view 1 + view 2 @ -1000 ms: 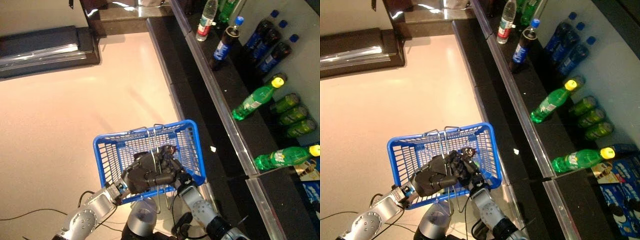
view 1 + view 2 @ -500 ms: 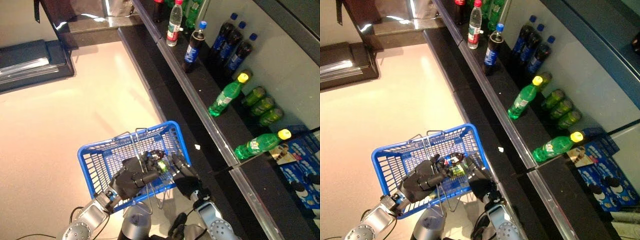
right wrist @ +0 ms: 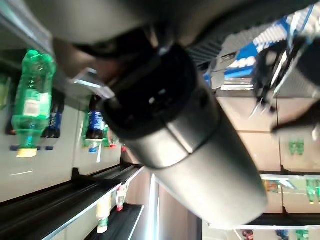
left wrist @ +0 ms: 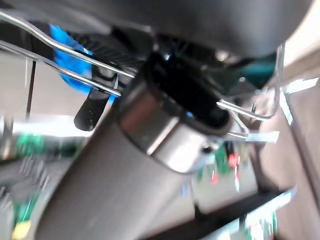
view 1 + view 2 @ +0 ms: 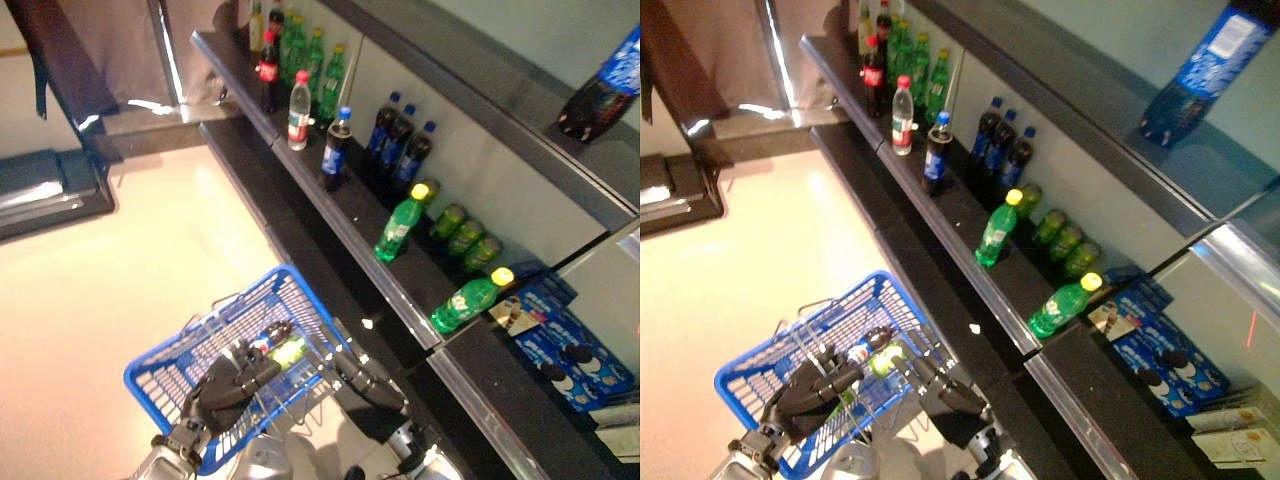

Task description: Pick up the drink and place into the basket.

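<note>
A blue wire-mesh basket [image 5: 302, 300] hangs low at the left over the pale floor. My left hand [image 5: 232, 382] is curled round its metal wire handle [image 5: 262, 392]. A small drink bottle [image 5: 287, 351] with a yellow-green body and a coloured label lies inside the basket, just past the left hand's fingers. My right hand [image 5: 366, 381] sits outside the basket's right rim with its fingers stretched toward the rim, holding nothing. Each wrist view shows mostly a grey part of its own arm from very close, plus bits of wire handle in the left one and shelves with bottles in the right one.
A long dark shelf [image 5: 335, 235] runs along the right. It carries two upright green bottles, several dark cola bottles [image 5: 396, 150], a red-capped water bottle [image 5: 298, 110] and blue biscuit boxes [image 5: 570, 350]. Pale floor [image 5: 120, 270] lies to the left.
The camera has tilted up, showing more shelf. The right hand has drawn out of the basket to its right rim. The drink now lies uncovered in the basket.
</note>
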Robot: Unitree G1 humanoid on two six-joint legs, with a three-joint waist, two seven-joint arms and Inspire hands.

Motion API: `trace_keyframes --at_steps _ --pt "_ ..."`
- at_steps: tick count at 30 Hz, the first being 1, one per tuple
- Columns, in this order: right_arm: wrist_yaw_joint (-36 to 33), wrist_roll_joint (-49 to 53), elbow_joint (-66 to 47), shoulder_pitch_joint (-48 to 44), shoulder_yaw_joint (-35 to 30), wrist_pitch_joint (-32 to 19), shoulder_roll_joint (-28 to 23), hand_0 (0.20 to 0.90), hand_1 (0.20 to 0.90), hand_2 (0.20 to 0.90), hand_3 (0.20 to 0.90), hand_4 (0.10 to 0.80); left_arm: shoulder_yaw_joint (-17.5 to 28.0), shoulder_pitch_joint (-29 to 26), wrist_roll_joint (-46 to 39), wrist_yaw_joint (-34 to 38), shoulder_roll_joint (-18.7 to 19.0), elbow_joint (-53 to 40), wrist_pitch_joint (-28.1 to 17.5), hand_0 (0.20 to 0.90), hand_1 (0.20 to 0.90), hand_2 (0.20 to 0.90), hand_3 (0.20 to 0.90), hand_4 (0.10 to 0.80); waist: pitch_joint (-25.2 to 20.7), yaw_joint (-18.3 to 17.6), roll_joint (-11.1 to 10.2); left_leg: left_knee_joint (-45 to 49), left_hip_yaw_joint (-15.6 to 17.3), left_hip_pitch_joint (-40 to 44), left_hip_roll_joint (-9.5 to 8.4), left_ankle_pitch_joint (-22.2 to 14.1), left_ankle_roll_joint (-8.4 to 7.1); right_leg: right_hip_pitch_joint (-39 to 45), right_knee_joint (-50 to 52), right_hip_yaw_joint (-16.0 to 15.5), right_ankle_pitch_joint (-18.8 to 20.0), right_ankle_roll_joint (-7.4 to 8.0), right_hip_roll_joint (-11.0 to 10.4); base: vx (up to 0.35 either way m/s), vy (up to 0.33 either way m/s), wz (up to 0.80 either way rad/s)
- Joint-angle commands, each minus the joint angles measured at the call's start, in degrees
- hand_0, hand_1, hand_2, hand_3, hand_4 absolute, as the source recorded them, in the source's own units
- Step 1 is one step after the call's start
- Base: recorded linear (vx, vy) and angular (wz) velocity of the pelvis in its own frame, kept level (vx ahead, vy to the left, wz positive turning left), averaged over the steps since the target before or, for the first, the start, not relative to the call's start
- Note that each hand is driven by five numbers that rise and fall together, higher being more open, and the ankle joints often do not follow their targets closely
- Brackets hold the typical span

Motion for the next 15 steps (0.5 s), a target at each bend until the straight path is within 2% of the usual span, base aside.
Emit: trace_keyframes --at_steps 1,6,10,15 --pt "4.63 -0.64 -1.3 1.27 -3.37 -0.51 -2.78 0.9 0.9 0.9 0.9 0.8 -0.78 0.23 0.0 -3.84 -1.59 -10.63 -12.68 0.3 0.3 0.3 0.2 0.1 -7.12 -1.14 3.17 -1.98 3.34 0.8 1.78 2.61 1.97 -0.5 -0.51 1.87 2.47 0.56 0.67 -0.106 -0.008 -0.13" --pt "6.36 -1.14 3.59 2.09 -7.4 0.86 -3.66 0.9 0.9 0.9 0.9 0.8 1.95 -1.38 1.81 3.88 -4.0 0.0 -18.43 0.3 0.3 0.3 0.2 0.1 -7.46 -3.71 3.32 -4.31 5.76 0.74 3.18 4.32 1.39 -1.61 -2.37 3.61 3.68 0.74 0.89 -0.11 -0.043 -0.14" --pt "6.57 -0.65 5.29 1.39 -8.66 1.44 -3.3 0.9 0.9 0.9 0.9 0.8 2.72 -2.71 2.44 7.81 -5.37 4.27 -19.94 0.3 0.3 0.3 0.2 0.1 -7.54 -4.64 3.42 -4.82 6.63 0.29 3.93 5.01 0.9 -2.32 -2.8 4.11 3.97 0.68 0.96 -0.058 -0.02 -0.14" --pt "2.13 -5.79 9.43 0.47 -10.58 0.64 -3.14 0.9 0.9 0.9 0.9 0.8 3.79 -5.37 2.96 14.04 -8.08 11.32 -22.86 0.3 0.3 0.3 0.2 0.1 -6.88 -6.22 4.23 -2.57 8.65 -2.22 5.14 5.49 -0.22 -4.15 -2.06 4.19 3.75 -0.32 1.05 -0.061 0.019 -0.07"
